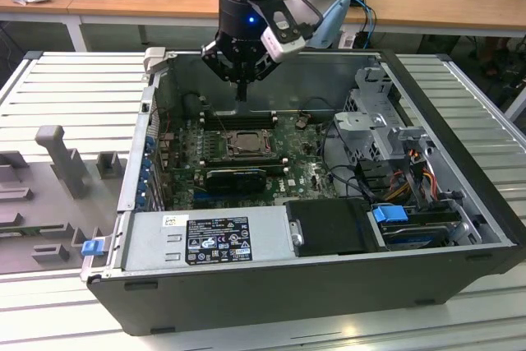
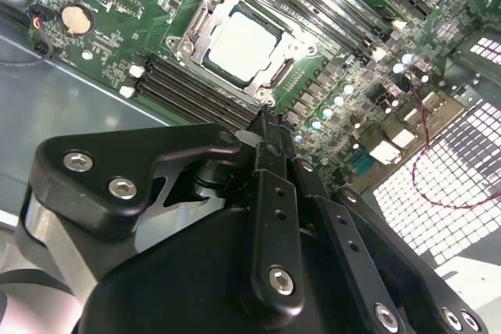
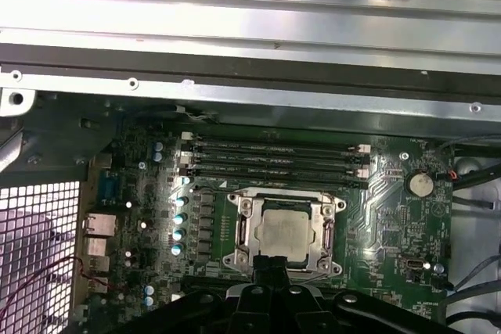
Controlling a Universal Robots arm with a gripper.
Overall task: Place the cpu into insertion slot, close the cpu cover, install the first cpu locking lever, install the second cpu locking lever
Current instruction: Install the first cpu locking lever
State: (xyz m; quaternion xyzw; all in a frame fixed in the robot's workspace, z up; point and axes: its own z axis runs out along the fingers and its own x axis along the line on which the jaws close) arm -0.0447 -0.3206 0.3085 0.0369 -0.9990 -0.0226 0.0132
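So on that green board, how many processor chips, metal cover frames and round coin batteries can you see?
cpu: 1
cpu cover: 1
coin battery: 1
Total: 3

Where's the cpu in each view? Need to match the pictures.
Exterior view: cpu mid-motherboard, straight below the end effector.
First wrist view: cpu just past the end effector.
Second wrist view: cpu beyond the end effector.
Shared landmark: the black memory slots beside it.
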